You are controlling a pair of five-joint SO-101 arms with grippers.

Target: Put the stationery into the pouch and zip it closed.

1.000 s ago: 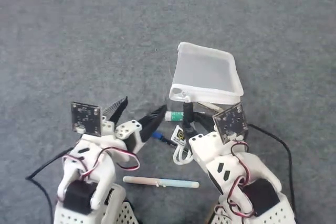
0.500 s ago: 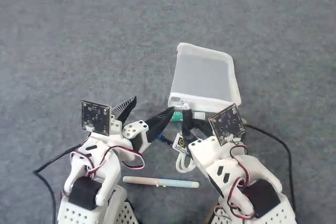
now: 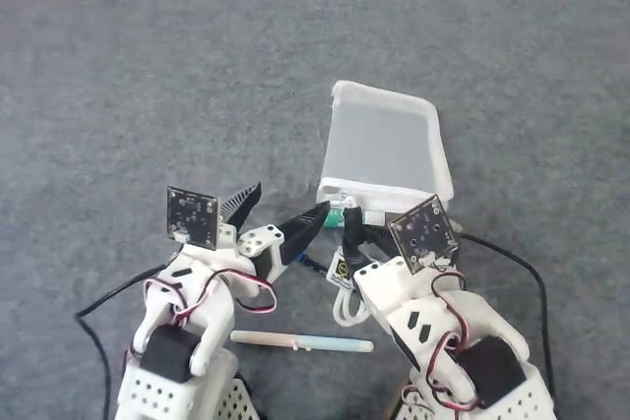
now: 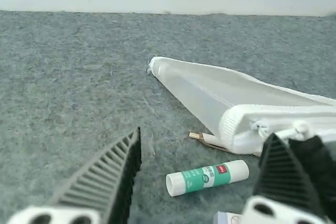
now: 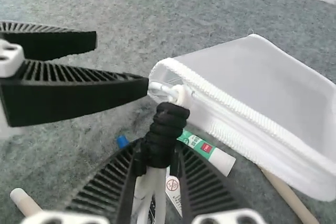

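my left hand (image 4: pixel 205 136) is spread wide, its black ribbed fingers apart. a green-and-white glue stick (image 4: pixel 207 177), a smooth cylinder, lies just ahead of its tips on the fuzzy grey surface (image 3: pixel 148 95). beyond the stick lies the white mesh pouch (image 4: pixel 236 98), flat and soft-edged. its zip end faces my right hand (image 5: pixel 157 156), which is clamped on a black braided cord (image 5: pixel 164 127) running up to the zipper slider. a slim pastel pen (image 3: pixel 300 342) lies behind both hands.
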